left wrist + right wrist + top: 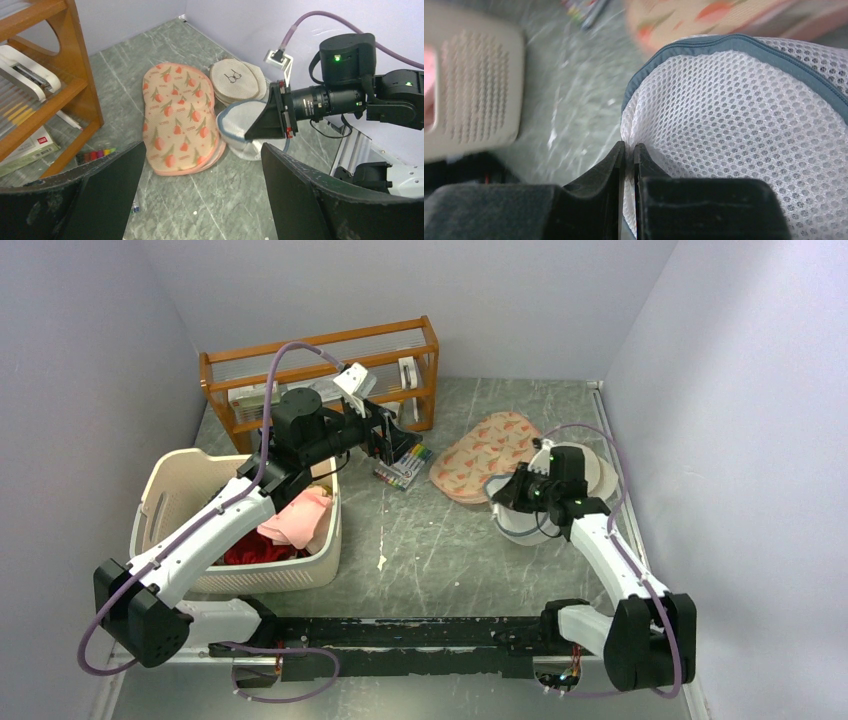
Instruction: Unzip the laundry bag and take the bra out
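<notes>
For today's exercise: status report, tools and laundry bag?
Right tool shut on laundry bag mesh. Left tool open, apart. Salmon pad alongside; bra unseen.

Your laundry bag (744,130) was white honeycomb mesh cloth, edged with a grey woven zipper band. Your right gripper (629,152) showed matt, faintly grainy black plastic. At far left stood a glossy varnished wooden rack (320,345); the near-left basket (170,480) was cream perforated plastic on a smooth, grey-marbled table (440,550).

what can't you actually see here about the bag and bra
The bra: in no view; the laundry bag mesh hides its contents.
Zipper pull: right wrist view cuts off the grey band; from the top, the right gripper covers the bag.
Basket: motion-blurred in right wrist view.
</notes>
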Robot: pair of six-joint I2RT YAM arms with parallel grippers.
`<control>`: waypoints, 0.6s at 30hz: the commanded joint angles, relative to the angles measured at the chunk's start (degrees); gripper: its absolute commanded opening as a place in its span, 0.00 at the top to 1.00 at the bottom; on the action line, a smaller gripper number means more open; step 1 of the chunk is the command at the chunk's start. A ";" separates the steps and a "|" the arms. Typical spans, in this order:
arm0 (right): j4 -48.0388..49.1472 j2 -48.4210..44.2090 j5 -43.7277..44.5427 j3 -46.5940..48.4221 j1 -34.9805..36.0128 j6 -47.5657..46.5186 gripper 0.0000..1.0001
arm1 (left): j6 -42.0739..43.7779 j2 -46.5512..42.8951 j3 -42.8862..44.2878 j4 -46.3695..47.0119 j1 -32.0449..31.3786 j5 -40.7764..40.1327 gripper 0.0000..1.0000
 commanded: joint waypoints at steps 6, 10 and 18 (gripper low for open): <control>5.83 5.33 -15.70 3.15 24.63 -5.92 0.96 | 1.92 -0.73 0.87 0.89 -0.62 -1.30 0.03; 6.15 6.70 -13.55 3.70 26.28 -6.60 0.96 | 2.06 -0.30 0.41 1.21 -0.74 -1.60 0.03; -1.26 -0.46 3.17 5.43 26.30 -8.40 0.73 | 3.54 0.86 0.60 0.65 -2.15 -1.40 0.03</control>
